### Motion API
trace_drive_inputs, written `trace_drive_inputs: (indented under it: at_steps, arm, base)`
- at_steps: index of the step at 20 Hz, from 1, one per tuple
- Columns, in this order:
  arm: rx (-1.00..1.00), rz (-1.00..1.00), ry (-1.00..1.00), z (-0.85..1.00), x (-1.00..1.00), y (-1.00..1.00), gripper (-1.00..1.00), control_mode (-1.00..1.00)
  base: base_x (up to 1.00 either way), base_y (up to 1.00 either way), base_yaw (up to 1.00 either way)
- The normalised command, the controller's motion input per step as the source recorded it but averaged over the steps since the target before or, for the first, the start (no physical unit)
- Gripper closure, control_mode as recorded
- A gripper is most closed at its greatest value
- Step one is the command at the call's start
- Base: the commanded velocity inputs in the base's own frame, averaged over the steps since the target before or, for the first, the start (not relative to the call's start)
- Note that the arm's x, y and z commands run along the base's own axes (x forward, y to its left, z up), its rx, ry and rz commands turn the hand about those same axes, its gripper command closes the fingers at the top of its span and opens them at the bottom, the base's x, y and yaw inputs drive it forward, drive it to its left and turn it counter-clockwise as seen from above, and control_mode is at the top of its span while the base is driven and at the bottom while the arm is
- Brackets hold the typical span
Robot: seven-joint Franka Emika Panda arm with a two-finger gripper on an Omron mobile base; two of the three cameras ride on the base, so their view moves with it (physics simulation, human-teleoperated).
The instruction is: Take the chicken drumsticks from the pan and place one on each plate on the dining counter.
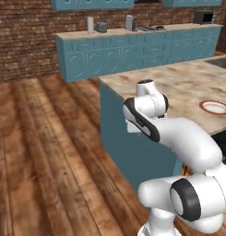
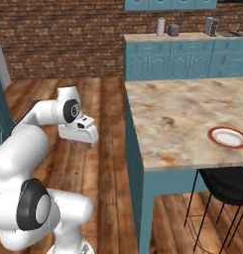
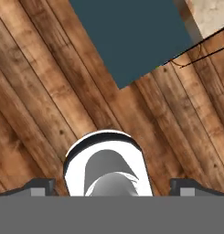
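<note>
One white plate with a red-brown rim lies near the front edge of the dining counter, with nothing on it. My arm is folded beside the counter's left end. The gripper hangs over the wooden floor, pointing down. It is open, its fingertips stand wide apart and nothing is between them. The teal base of the dining counter lies ahead of the hand. The pan and the chicken drumsticks are too small to make out on the far wall counter.
A black wire stool stands under the dining counter's near edge. The far wall counter carries a paper roll, a toaster and a microwave. A sink sits in the island's right part. Open wooden floor spreads to the left.
</note>
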Motion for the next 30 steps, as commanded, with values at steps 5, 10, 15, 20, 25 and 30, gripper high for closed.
trace_drive_inputs:
  at_steps: [5, 10, 15, 20, 25, 30]
  arm:
    - [0.0, 0.0, 0.0, 0.0, 0.0, 0.0, -1.0, 1.0]
    - [0.0, 0.0, 0.0, 0.0, 0.0, 0.0, -1.0, 1.0]
    - [0.0, 0.0, 0.0, 0.0, 0.0, 0.0, -1.0, 1.0]
    - [0.0, 0.0, 0.0, 0.0, 0.0, 0.0, -1.0, 1.0]
    - [0.0, 0.0, 0.0, 0.0, 0.0, 0.0, -1.0, 1.0]
    - [0.0, 0.0, 0.0, 0.0, 0.0, 0.0, -1.0, 1.0]
  base:
    - [1.0, 1.0, -0.45]
    - [1.0, 1.0, -0.39]
    - [1.0, 1.0, -0.4]
    - [1.0, 1.0, -0.16]
    - [0.93, 1.0, 0.21]
    - [0.84, 0.98, 0.4]
